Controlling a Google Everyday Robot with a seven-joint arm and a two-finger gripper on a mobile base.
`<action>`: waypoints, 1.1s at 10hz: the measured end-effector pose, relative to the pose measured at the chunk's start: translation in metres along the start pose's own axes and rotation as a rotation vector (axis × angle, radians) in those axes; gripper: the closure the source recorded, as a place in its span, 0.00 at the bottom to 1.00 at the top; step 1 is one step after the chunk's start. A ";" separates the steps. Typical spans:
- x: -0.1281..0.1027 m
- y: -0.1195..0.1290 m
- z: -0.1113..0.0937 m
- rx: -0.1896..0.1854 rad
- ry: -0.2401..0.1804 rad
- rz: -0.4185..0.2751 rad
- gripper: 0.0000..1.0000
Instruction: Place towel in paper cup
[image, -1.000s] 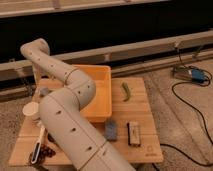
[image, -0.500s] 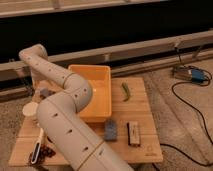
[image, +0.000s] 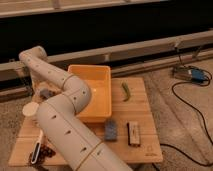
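Note:
My arm reaches from the bottom of the camera view up over the table, bends at the far left and turns down. My gripper (image: 41, 89) is at its end, over the table's back left corner and largely hidden by the arm. A small grey bunch that looks like the towel (image: 47, 93) shows right at the gripper. I cannot tell whether it is held. The paper cup (image: 30, 110) stands upright near the table's left edge, just in front of and below the gripper.
An orange bin (image: 101, 80) stands mid-table. A green object (image: 125, 91) lies to its right. A blue-grey sponge (image: 110, 130) and a tan box with a dark side (image: 133, 134) lie in front. A white utensil (image: 37, 146) lies front left. Cables and a blue device (image: 196, 75) lie on the floor to the right.
The far end of my arm has swung a little left and down toward the table's back left corner. The cup and the other objects have not moved.

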 end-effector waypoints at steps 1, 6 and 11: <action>0.000 -0.001 0.000 0.000 0.000 0.002 0.35; 0.000 -0.001 0.000 0.000 -0.002 0.001 0.35; 0.001 -0.001 -0.001 0.003 -0.002 -0.008 0.35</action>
